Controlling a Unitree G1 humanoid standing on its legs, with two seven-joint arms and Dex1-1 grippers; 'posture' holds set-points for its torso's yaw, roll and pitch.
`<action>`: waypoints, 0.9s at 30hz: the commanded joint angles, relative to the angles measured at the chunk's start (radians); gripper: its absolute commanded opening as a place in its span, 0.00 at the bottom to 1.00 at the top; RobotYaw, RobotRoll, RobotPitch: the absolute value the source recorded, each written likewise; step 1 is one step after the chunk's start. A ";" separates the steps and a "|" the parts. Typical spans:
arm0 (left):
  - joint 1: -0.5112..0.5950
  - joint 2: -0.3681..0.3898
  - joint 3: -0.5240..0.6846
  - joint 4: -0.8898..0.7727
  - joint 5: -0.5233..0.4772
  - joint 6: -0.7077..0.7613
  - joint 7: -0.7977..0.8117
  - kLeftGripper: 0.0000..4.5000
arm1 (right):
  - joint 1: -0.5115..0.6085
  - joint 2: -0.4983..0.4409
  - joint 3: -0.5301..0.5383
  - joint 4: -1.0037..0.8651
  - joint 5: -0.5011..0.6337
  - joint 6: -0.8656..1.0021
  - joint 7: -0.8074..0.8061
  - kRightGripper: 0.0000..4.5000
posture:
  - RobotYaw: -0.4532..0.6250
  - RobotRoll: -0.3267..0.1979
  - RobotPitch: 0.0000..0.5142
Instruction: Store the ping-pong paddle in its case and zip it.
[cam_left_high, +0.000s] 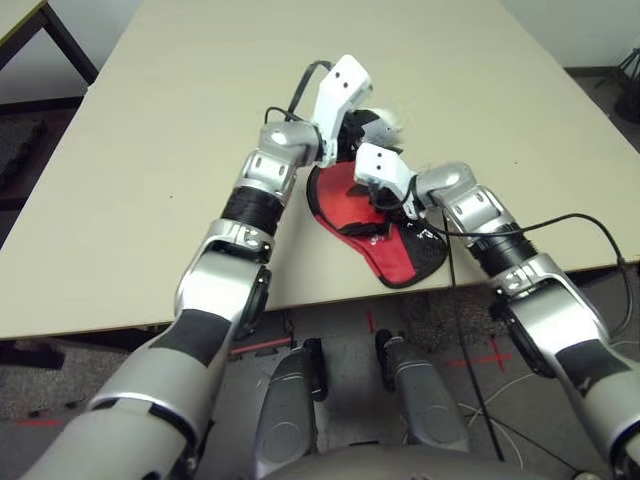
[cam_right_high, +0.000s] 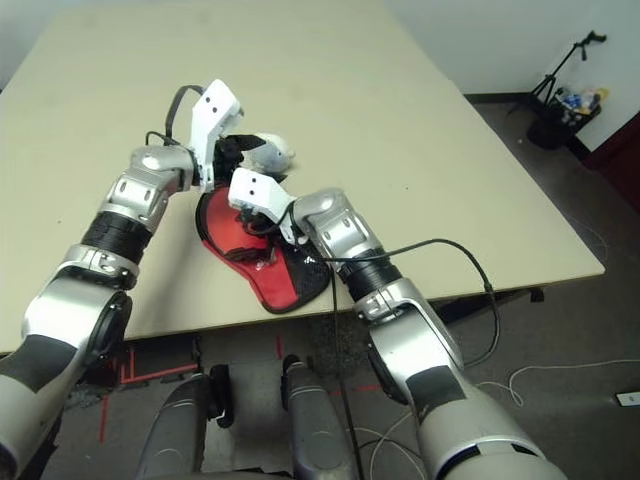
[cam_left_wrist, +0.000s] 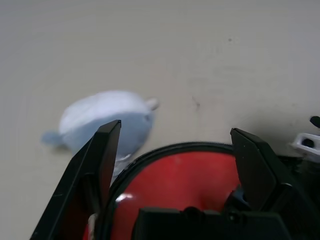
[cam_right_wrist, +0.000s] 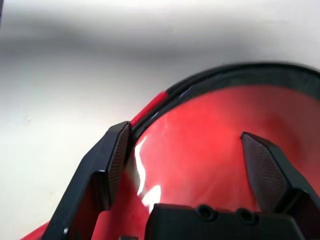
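Lying near the table (cam_left_high: 210, 200) edge, the red case (cam_left_high: 388, 256) looks soft and light, so its black rim seems best to pinch. Both claws (cam_left_wrist: 176, 131) (cam_right_wrist: 186, 128) are spread wide over it.

Both head views look forward and down over the silver forearms from high up, sharing the table (cam_left_high: 200, 120) and red case (cam_left_high: 335, 200). The two wrist views sit close in, each facing along its own tool, both catching the case's red, dark-rimmed curve.
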 joint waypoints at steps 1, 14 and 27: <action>0.089 0.106 -0.050 -0.050 -0.012 0.082 -0.169 1.00 | 0.013 -0.077 -0.083 0.174 -0.012 0.064 -0.076 1.00 | 0.40 0.62 0.52; 0.034 0.155 -0.016 0.064 -0.046 -0.035 -0.075 1.00 | 0.062 -0.189 -0.057 -0.080 0.008 0.229 -0.026 1.00 | 0.37 0.62 0.50; 0.059 0.129 0.019 0.081 -0.074 -0.052 -0.077 1.00 | 0.163 -0.292 -0.122 -0.339 0.054 0.460 -0.064 1.00 | 0.34 0.62 0.48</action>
